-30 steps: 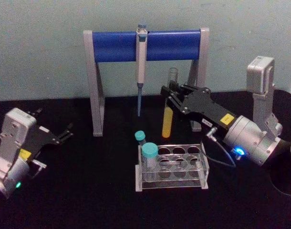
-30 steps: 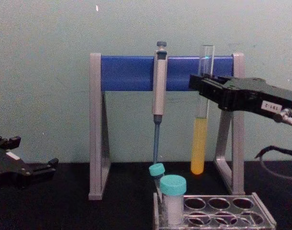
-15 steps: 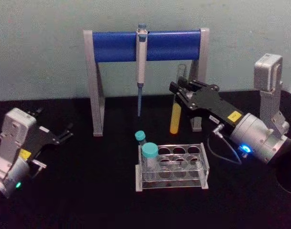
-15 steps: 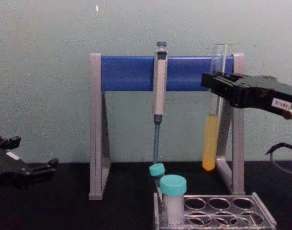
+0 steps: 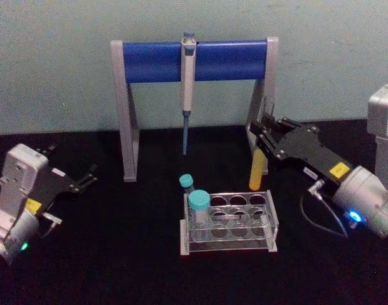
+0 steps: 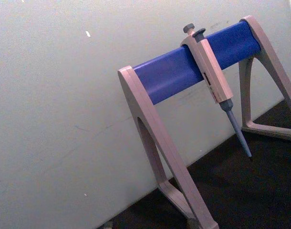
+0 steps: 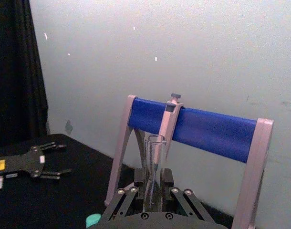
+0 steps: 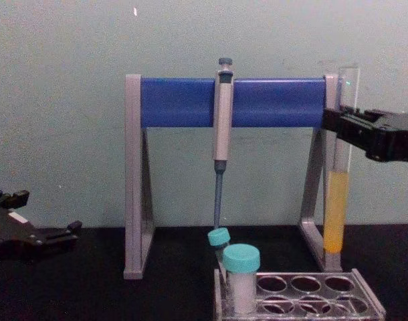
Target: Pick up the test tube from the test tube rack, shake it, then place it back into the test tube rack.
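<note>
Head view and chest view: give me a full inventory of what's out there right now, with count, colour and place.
test tube: 1, clear with yellow liquid, upright, out of the rack, beside the stand's right leg
test tube rack: 1, clear, centre front of the table
teal-capped tubes: 2, white with teal caps, at the rack's left end, smaller one behind the larger
pipette: 1, grey-blue, hanging from the stand's bar
stand: 1, grey legs with blue bar, at the back by the wall
table: 1, black
left gripper: 1, black, open, idle at the table's left
right gripper: 1, black, shut on the test tube, at the right
</note>
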